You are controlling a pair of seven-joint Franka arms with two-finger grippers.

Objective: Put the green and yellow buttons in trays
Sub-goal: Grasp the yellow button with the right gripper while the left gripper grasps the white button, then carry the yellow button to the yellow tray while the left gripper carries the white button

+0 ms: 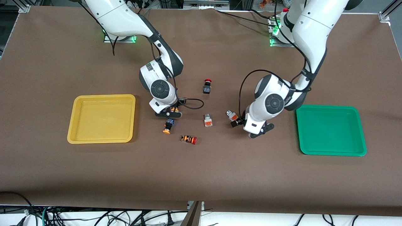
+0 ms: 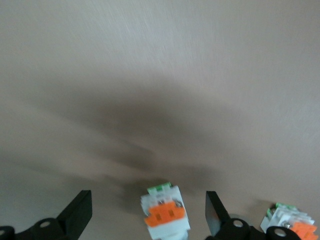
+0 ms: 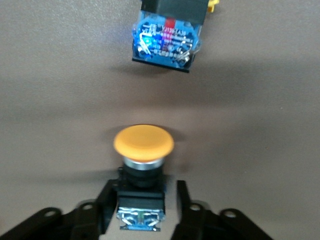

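The orange-striped piece with red cap (image 1: 188, 139) lies nearest the camera on the brown counter (image 1: 201, 175). The right gripper (image 3: 145, 207) is closing around a black-bodied button (image 3: 143, 150) with a smooth domed yellow-orange cap; another (image 1: 168, 125) lies just beside. The left gripper (image 2: 147, 215) stands wide around a white-bodied button (image 2: 165, 212), its twin (image 1: 207, 120) nearby. The yellow tray (image 1: 102, 98) and green tray (image 1: 329, 108), glossy, round-cornered, hold nothing.

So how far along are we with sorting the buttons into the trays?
Nothing delivered yet: the yellow tray and green tray hold no buttons. Under way: the right gripper is closing on a yellow-capped button; the left gripper, open, straddles a white button. One more yellow-capped button and one white button wait on the table.
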